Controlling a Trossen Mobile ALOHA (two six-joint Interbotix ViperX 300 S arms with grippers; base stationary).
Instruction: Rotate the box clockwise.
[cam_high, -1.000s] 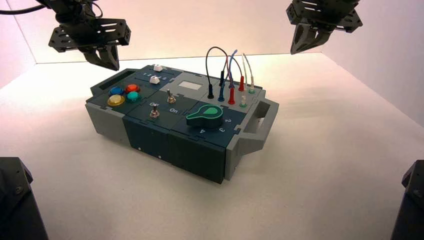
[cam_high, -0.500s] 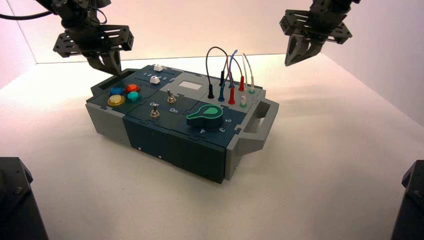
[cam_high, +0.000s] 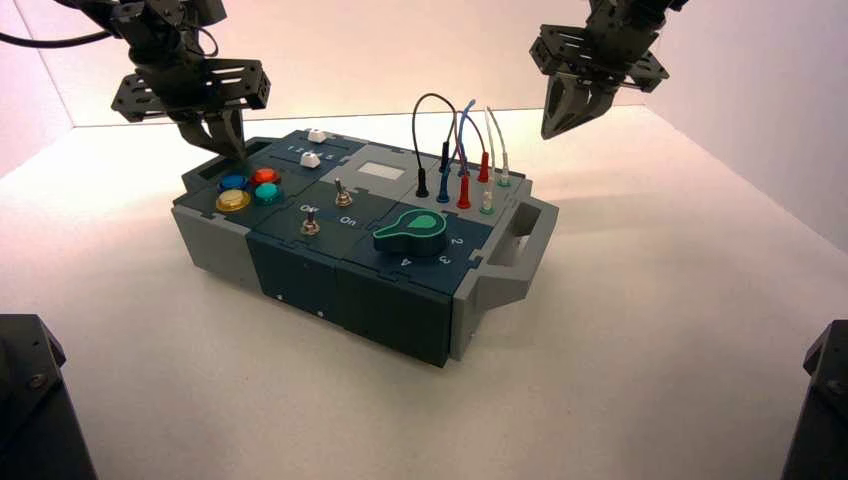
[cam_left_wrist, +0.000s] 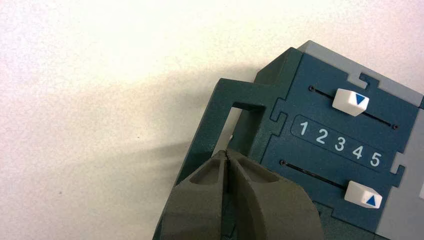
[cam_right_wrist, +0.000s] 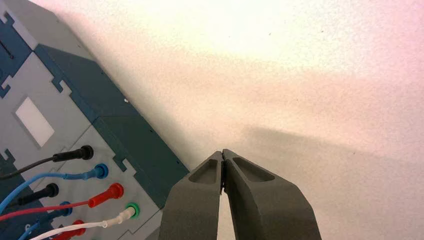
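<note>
Across the pale table (cam_high: 640, 300), both grippers, left (cam_left_wrist: 226, 152) over the box's end handle (cam_left_wrist: 200, 135), right (cam_right_wrist: 223, 152) beyond its far side, fingertips closed, should lower clear of the wires (cam_high: 460, 130) before pushing.

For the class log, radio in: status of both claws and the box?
Left claw: shut, over the box's left end handle. Right claw: shut, above the table beyond the box's far side. Box: angled on the table. Looped wires stand near its right end.
</note>
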